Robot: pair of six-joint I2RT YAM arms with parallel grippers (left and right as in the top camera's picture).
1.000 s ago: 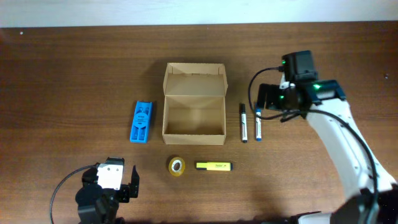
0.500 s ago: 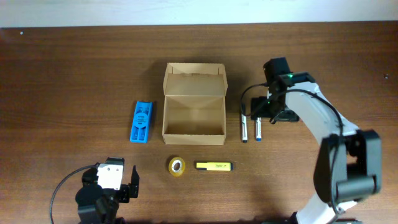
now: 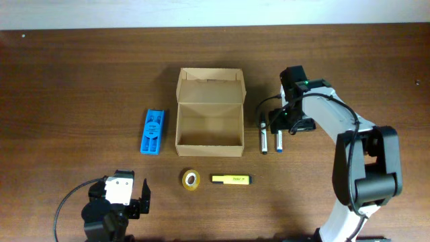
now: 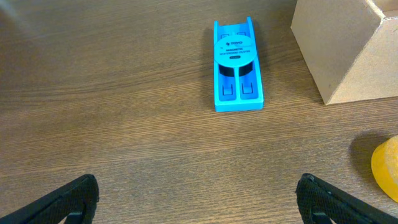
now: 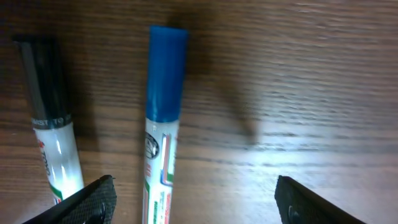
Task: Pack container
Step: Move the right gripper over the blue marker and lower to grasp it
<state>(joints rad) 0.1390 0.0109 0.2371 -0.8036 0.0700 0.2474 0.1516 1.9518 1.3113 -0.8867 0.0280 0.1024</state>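
Note:
The container (image 3: 209,117) is a tan cardboard box standing open mid-table, empty, its lid flap raised at the back. To its right lie a black-capped marker (image 3: 263,133) and a blue-capped marker (image 3: 279,138), side by side. My right gripper (image 3: 285,124) hovers low over the blue one. In the right wrist view the blue-capped marker (image 5: 163,124) lies inside the open right gripper (image 5: 199,202), close to the left finger, untouched. The black-capped marker (image 5: 53,124) is just outside that finger. My left gripper (image 4: 199,199) rests open at the front left, holding nothing.
A blue plastic piece (image 3: 154,131) lies left of the box. A yellow tape roll (image 3: 191,179) and a yellow highlighter (image 3: 230,179) sit in front of it. The left wrist view shows the blue plastic piece (image 4: 236,65) ahead and the box corner (image 4: 348,50).
My right arm has swung left and come down over the blue-capped marker, and its jaws have narrowed a little. The left arm has not moved.

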